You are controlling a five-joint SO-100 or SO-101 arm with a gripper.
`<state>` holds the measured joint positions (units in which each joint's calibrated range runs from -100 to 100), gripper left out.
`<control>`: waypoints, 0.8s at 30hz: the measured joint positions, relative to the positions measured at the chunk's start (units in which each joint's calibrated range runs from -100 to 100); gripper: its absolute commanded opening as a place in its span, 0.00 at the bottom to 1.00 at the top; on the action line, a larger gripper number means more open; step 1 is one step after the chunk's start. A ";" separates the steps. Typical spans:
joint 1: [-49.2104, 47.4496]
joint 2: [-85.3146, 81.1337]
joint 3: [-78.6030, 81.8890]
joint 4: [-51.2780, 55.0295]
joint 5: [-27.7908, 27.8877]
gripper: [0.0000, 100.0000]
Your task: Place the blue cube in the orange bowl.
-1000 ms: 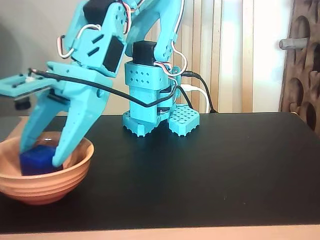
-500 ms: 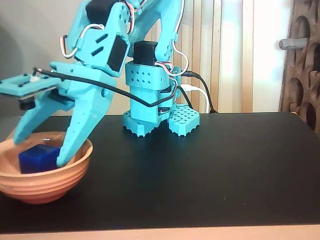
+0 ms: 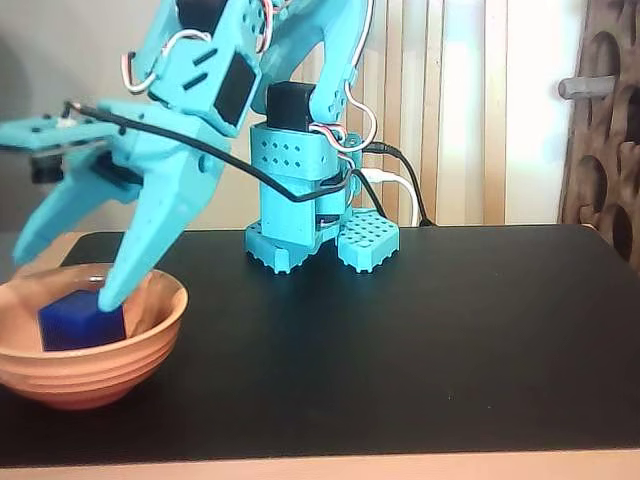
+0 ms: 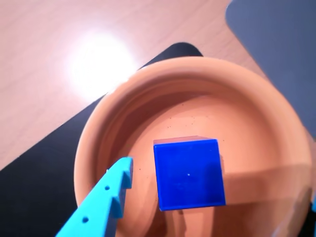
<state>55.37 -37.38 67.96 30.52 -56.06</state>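
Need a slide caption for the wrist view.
Blue cube resting inside the orange bowl, jaws open and clear.

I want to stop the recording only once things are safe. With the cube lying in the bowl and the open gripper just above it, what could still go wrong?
One finger tip hangs just inside the orange bowl near its rim; a sideways retreat might catch the wall and drag or tip the bowl. The blue cube lies free beside that finger, so a dip could nudge it. The gripper looks safest lifting straight up.
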 measured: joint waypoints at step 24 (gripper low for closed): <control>-7.03 -16.57 0.00 0.00 0.00 0.41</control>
<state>48.34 -53.95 67.96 30.52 -56.06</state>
